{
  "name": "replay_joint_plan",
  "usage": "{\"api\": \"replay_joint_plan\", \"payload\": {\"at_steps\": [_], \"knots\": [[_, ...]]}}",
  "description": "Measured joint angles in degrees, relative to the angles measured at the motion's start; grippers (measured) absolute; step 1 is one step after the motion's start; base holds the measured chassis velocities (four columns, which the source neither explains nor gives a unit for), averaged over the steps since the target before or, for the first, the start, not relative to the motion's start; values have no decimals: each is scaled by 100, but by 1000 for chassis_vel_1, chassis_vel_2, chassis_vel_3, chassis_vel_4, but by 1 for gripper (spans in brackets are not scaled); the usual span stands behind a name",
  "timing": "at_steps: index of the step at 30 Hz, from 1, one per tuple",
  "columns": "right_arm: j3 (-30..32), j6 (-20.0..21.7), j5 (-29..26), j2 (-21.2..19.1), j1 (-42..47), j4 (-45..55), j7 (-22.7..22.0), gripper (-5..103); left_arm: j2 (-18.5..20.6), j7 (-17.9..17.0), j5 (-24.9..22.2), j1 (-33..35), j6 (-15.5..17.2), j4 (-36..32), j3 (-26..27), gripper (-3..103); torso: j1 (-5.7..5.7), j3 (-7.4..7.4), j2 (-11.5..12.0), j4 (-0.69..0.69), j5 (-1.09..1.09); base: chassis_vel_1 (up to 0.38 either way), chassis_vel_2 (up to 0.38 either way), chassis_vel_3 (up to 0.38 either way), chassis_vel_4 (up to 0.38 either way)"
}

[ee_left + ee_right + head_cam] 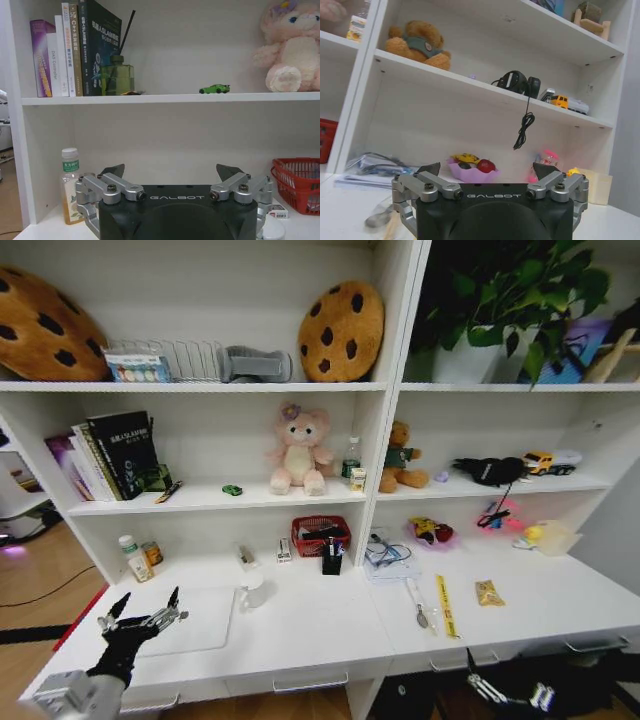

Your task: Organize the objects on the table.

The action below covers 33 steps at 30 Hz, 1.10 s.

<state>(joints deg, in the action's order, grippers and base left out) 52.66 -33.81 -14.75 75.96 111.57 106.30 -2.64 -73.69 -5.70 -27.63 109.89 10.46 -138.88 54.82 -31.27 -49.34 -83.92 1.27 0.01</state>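
Left gripper (146,612) hovers spread wide over the white desk (300,635), holding nothing; right gripper (470,664) sits low at its front edge, open too. One green toy car (232,490) up on the shelf, one tan snack packet (489,592) on the desk.

Surface (330,625): plain white; shelf boards (200,386) white as well.
Left hand (145,612): black body, silver metal links, black fingertips. Right hand (486,175): same black and silver.
Cookie-shaped cushions (341,330): tan-brown with dark brown spots.
Plush toy (299,451): pale pink, purple flower on head. Teddy bear (402,458): brown, dark green top.
Toy car (215,89): bright green.
Basket (321,535): red mesh.
Snack packet (489,592): tan-yellow. Strip (445,605) on the surface: yellow.
Toy truck (545,462): yellow and white.
Books (75,47): purple, white, olive and black spines.
Bowl (472,174): pale purple, holding red and yellow items.
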Motion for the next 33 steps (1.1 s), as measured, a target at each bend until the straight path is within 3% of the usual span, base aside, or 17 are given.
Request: {"api": "replay_joint_plan", "payload": {"at_steps": [16, 18, 19, 20, 23, 25, 27, 28, 30, 33], "knots": [[111, 501, -669, -202, -534, 203, 379, 100, -1, 6, 0, 0, 0, 0, 0, 100, 0, 0, 0, 3, 1, -244, -228, 233, 232], [62, 911, -795, -292, -753, 477, 480, 100, -1, 6, 0, 1, 0, -1, -1, 100, 1, 0, 0, -6, 3, -166, -180, 201, 206], [62, 911, -795, -292, -753, 477, 480, 100, -1, 6, 0, 1, 0, -1, -1, 100, 1, 0, 0, -6, 3, -166, -169, 170, 168], [27, 1268, -1002, -388, -844, 660, 529, 100, -1, 8, 0, 0, 0, 0, -1, 100, 1, 0, 0, 3, -1, -29, -169, 170, 76], [-82, 2192, -1386, -829, -1209, 1046, 433, 100, 0, 10, 0, 0, 0, -1, -1, 100, 1, 0, 0, 2, 2, -30, -55, 24, 20], [-104, 2375, -1414, -968, -1301, 1073, 376, 100, 0, 9, 0, 0, 0, -1, -1, 100, 0, 0, 0, 2, -4, 0, 0, 0, 0], [-154, 3262, -1604, -1484, -1610, 1083, 348, 100, 1, 6, 0, 0, 0, 0, 2, 100, 0, 0, 0, -5, -2, 66, 78, -29, -61], [-154, 3262, -1604, -1484, -1610, 1083, 348, 100, 1, 6, 0, 0, 0, 0, 2, 100, 0, 0, 0, -5, -2, 75, 105, -29, -77], [-221, 3755, -1790, -1749, -1832, 958, 354, 100, 1, 2, 0, 0, 0, 0, 2, 100, 0, 0, 0, -3, -4, 75, 65, -37, -77], [-273, 3879, -1833, -1826, -1939, 874, 293, 100, 0, 1, 0, 0, 0, 0, 2, 100, 0, 0, 0, -2, -5, 58, 50, -40, -54]]}}
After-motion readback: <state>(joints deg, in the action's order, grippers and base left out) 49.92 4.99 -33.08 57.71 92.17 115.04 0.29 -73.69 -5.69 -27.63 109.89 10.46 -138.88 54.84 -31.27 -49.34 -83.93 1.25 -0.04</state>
